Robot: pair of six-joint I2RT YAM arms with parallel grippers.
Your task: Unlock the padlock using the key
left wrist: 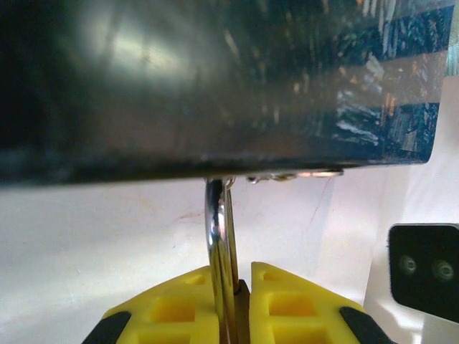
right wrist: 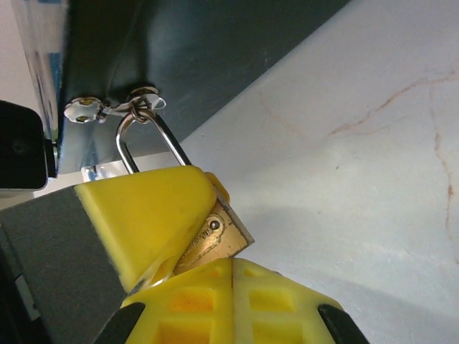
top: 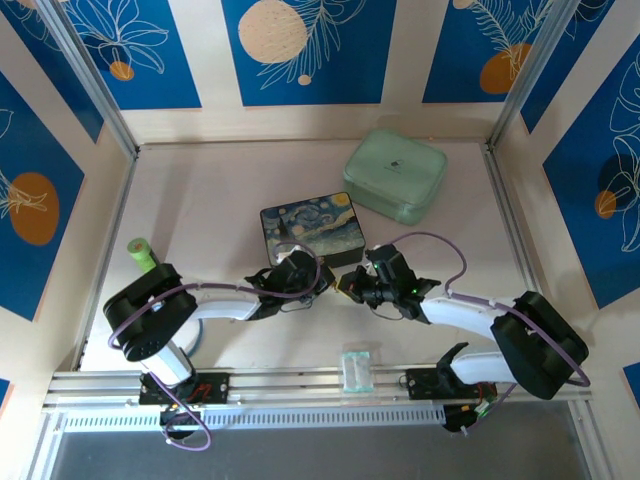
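Top view: on the pale table (top: 200, 200), the left hand (top: 322, 280) and the right hand (top: 355, 288) meet tip to tip just at 6 o'clock of the starry-night painted box (top: 312, 228). What sits between the tips is too small to make out here. A mint-green zip case (top: 395, 175) lies at 1 o'clock of the box, apart from it. A green cylinder (top: 143, 254) stands at 9 o'clock, beside the left arm. A clear plastic packet (top: 357, 370) rests on the rail at 6 o'clock.

Left wrist view: the left hand is clamped on the padlock (left wrist: 217, 236). Its silver shackle rises toward 12 o'clock from between the yellow fingers (left wrist: 172, 308) to the box's lower edge, next to the silver latch (left wrist: 294, 174).

Right wrist view: the shackle is hooked through the latch at 11 o'clock. The brass body hangs tilted below it, pinched by a left-hand finger at 9 o'clock. The right hand's own fingers (right wrist: 280, 301), at 6 o'clock, are pressed together, tips against the brass body. I cannot tell whether the key sits between them.
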